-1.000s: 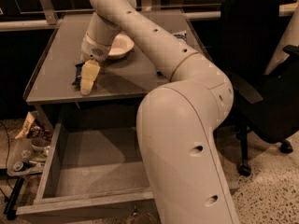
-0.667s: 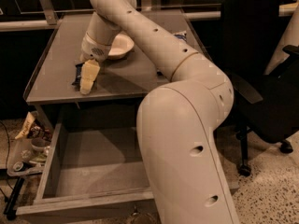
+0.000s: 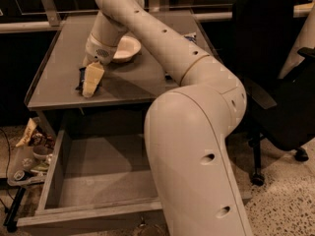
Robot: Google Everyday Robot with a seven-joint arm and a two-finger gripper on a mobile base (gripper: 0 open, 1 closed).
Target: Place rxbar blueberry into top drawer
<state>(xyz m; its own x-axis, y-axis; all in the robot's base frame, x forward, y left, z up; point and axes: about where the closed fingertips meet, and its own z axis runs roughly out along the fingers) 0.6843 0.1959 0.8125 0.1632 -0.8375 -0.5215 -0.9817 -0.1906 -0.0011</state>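
Gripper point(image 3: 91, 81) down at rxbar blueberry point(image 3: 80, 77) on tabletop point(image 3: 140, 80); grip state: can't tell. Top drawer point(image 3: 101, 187) open below gripper, bar not yet in.

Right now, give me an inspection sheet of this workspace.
Surface: grey tabletop with a raised rim, dimly lit.
Job's things: small flat dark navy snack bar lying near the tabletop's front left, partly hidden by the hand; wide shallow grey wooden drawer pulled open below the tabletop.
Clutter: round white bowl behind the hand; blue-and-white bag, mostly hidden by the arm; wrappers and cups on the floor at left.
Hand: cream two-finger hand pointing down at the bar, low over the tabletop.
Cables: thin black cable on the floor at far left.
Surroundings: black office chair at right; speckled floor.
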